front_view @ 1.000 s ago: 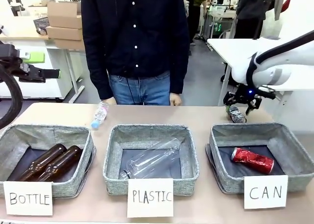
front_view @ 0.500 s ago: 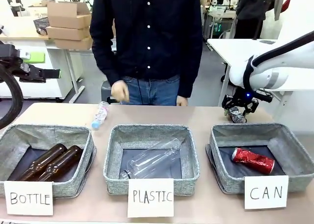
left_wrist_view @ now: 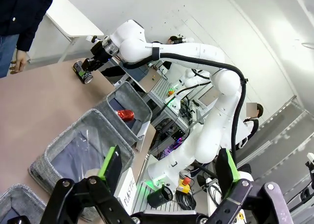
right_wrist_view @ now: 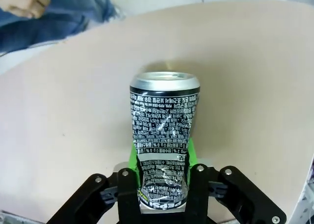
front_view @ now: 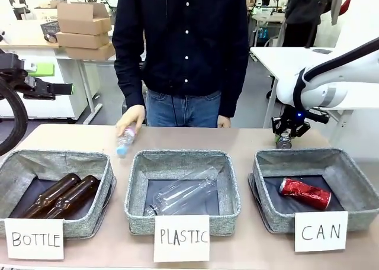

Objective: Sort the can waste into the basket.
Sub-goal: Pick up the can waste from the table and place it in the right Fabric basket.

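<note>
Squeezing the light, thin, dented grey can round its crumpled middle with the right pincer, low in the frame, probably bending easily.

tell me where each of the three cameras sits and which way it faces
Front view: between the arms, facing the person across the table; shows the right gripper shut on the dark can, the red can in the CAN bin.
Left wrist view: on the raised left arm, over its open left gripper, towards the right arm.
Right wrist view: down its jaws at the dark can.
Shared: the dark can shows in all three.
</note>
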Tool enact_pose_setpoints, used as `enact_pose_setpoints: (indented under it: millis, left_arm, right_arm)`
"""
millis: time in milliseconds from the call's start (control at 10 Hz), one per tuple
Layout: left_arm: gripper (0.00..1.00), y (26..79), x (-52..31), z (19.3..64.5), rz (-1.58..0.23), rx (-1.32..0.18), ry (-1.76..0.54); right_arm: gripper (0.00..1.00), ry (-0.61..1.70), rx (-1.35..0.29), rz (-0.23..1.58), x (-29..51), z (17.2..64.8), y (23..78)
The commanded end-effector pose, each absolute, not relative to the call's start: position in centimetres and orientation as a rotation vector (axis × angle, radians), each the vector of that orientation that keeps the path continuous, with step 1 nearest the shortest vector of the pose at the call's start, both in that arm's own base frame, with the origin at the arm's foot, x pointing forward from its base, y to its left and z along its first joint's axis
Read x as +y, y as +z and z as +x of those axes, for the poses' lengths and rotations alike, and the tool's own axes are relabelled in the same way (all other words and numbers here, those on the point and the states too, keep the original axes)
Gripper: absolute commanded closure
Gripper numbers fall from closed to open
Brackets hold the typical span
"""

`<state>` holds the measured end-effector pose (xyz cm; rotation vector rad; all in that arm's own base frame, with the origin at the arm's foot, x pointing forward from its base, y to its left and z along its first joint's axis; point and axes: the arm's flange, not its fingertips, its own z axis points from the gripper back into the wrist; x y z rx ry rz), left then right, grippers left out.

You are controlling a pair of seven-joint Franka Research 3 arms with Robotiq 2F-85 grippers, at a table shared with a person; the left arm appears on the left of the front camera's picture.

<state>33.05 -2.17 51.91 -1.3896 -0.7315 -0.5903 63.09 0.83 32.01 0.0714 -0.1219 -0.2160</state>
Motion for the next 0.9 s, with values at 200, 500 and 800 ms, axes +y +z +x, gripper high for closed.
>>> enact_pose_setpoints:
  millis: [200,500,800]
  left_arm:
    - [0.0,52.4,-2.3,32.9,-1.413,-0.734,-0.579]
    - [0.0,52.4,-2.3,32.9,-1.413,-0.734,-0.579]
    - [0.0,52.4,-2.3,32.9,-1.413,-0.734,-0.579]
  right_arm:
    - [1.0,-0.234,-0.156,0.046,1.0,62.3,32.8]
    - [1.0,-0.155,-0.273,0.149,1.5,57.9,41.5]
    - [1.0,-0.026,-0.002,0.258,1.2,47.0,51.7]
